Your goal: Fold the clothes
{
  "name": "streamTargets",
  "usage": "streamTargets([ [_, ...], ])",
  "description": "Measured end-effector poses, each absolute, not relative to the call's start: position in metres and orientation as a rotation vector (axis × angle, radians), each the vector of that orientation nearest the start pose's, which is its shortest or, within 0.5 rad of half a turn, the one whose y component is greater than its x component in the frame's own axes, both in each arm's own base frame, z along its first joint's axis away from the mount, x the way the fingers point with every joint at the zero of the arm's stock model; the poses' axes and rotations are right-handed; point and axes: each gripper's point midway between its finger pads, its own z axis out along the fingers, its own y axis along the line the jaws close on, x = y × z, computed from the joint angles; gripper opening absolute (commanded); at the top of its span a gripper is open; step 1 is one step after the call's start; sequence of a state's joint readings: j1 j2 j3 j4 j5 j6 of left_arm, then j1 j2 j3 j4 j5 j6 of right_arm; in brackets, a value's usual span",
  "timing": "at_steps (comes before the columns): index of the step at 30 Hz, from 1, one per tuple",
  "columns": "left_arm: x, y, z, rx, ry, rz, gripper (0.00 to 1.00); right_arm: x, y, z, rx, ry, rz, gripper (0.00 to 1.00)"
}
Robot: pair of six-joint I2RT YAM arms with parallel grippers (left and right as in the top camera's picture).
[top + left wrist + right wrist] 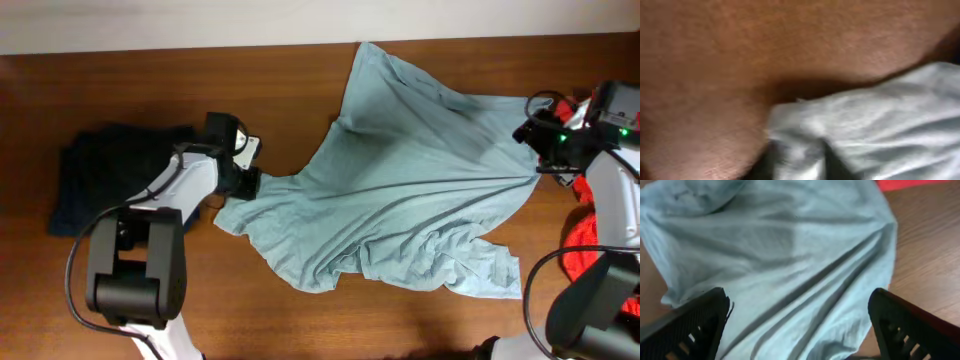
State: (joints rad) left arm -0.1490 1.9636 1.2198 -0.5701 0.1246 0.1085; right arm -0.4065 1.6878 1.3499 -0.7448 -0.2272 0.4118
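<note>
A light blue shirt (pixel 400 200) lies spread and wrinkled across the middle of the brown table (pixel 120 80). My left gripper (pixel 243 183) is at the shirt's left corner. In the blurred left wrist view its dark fingers (pixel 800 161) are pinched on a bunch of the pale cloth (pixel 880 120). My right gripper (pixel 535 150) is over the shirt's right edge. In the right wrist view its fingers (pixel 800 325) are spread wide above the shirt (pixel 790 255) and hold nothing. Long creases run from the left corner towards the right edge.
A dark navy garment (pixel 100 170) lies in a heap at the far left, behind the left arm. A red garment (pixel 585 240) lies at the right edge under the right arm and shows in the right wrist view (pixel 910 184). The shirt's far tip reaches the table's back edge.
</note>
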Motion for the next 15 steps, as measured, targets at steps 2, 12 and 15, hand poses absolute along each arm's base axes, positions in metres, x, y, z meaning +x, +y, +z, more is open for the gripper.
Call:
streamTargets([
  [2, 0.401, -0.080, -0.001, 0.394, 2.840, -0.183, 0.01, 0.398, -0.124, 0.138, 0.964, 2.458, 0.309, 0.87],
  [12, 0.475, -0.075, 0.008, 0.266, 2.557, -0.157, 0.01, 0.403, -0.106, 0.138, 0.895, 2.487, 0.320, 0.83],
  [15, 0.507, -0.055, 0.022, 0.176, 2.424, -0.136, 0.01, 0.405, -0.099, 0.138, 0.868, 2.497, 0.325, 0.83],
])
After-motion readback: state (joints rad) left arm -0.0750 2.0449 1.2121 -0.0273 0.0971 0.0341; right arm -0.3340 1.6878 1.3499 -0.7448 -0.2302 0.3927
